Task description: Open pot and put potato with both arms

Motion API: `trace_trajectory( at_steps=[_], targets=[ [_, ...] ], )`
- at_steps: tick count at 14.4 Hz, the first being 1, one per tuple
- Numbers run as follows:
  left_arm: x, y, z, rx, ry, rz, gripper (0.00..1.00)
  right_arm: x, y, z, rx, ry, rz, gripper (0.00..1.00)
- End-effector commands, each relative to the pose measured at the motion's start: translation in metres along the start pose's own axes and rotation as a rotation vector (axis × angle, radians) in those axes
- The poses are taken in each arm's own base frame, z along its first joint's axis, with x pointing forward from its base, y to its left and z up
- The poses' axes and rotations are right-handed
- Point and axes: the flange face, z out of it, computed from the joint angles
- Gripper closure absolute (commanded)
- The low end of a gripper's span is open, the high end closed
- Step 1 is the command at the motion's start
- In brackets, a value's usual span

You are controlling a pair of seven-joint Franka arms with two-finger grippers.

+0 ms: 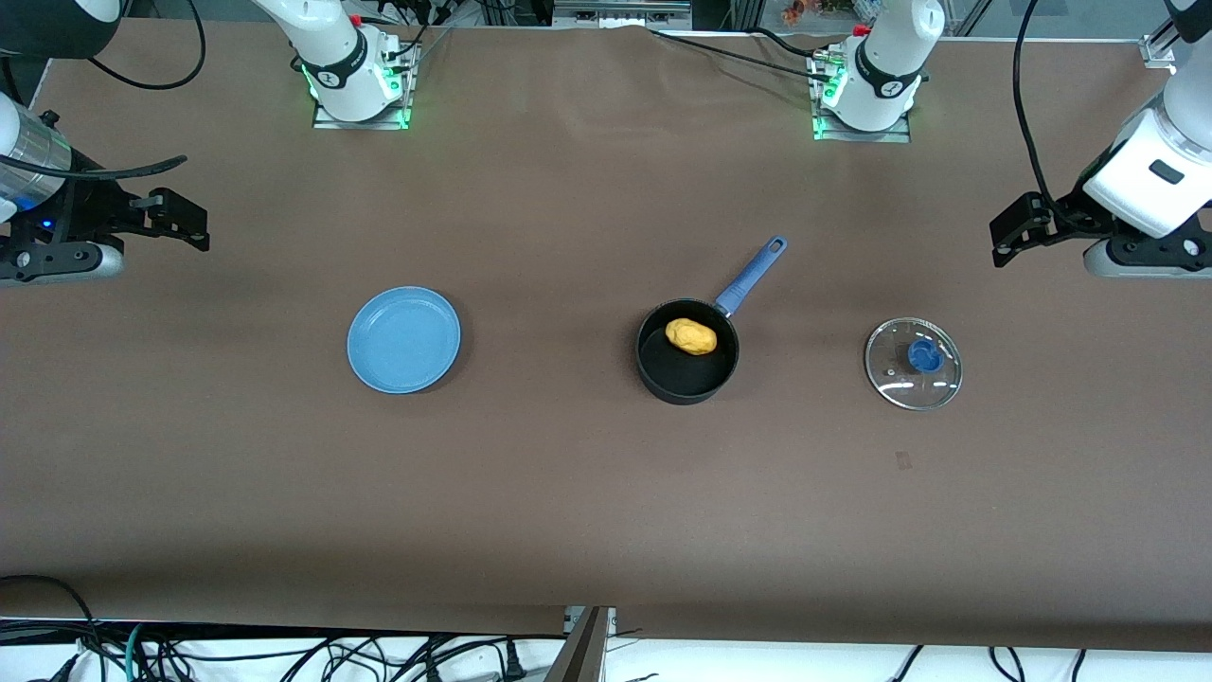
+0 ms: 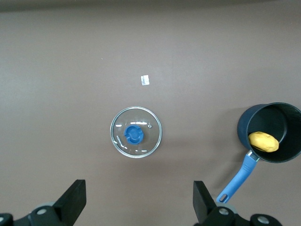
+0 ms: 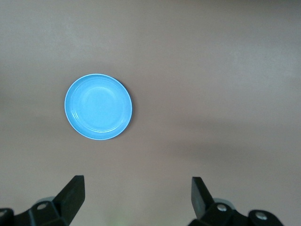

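Observation:
The black pot [image 1: 687,365] with a long blue handle stands open at the table's middle, and it also shows in the left wrist view [image 2: 272,133]. The yellow-orange potato [image 1: 690,336] lies inside it, also seen in the left wrist view [image 2: 264,141]. The glass lid [image 1: 913,364] with a blue knob lies flat on the table beside the pot, toward the left arm's end; the left wrist view shows it too [image 2: 136,132]. My left gripper [image 1: 1018,232] is open and empty, held high at that end [image 2: 139,202]. My right gripper [image 1: 180,220] is open and empty, high at the right arm's end [image 3: 138,200].
A flat blue plate [image 1: 404,339] lies empty on the table toward the right arm's end, also in the right wrist view [image 3: 98,106]. A small white scrap [image 2: 145,80] lies on the brown cloth near the lid. Cables hang at the table's front edge.

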Motion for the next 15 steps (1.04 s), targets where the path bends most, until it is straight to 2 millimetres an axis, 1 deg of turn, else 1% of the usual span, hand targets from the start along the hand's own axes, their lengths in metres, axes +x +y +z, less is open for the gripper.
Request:
trace_trajectory(
  at_steps=[1,2,3,9,10,15],
  targets=[
    [0.007,-0.032,0.015,-0.088,0.003,0.02,0.0,-0.002,0.002,-0.005,-0.009,0.001,-0.013,0.0],
    [0.007,-0.036,0.016,-0.102,0.002,0.021,0.0,-0.003,0.002,-0.005,-0.009,0.0,-0.013,0.0],
    [0.008,-0.036,0.016,-0.103,0.002,0.027,0.0,-0.002,0.002,-0.005,-0.009,0.001,-0.013,0.0],
    [0.007,-0.022,0.014,-0.104,0.001,0.038,0.0,-0.003,0.003,-0.005,-0.01,0.001,-0.013,0.0],
    [0.007,-0.017,0.015,-0.105,0.0,0.047,0.0,-0.003,0.003,-0.005,-0.01,0.001,-0.013,0.0],
    [0.008,-0.013,0.018,-0.093,-0.009,0.056,0.0,-0.002,0.002,-0.005,-0.009,0.001,-0.013,0.0]
  ],
)
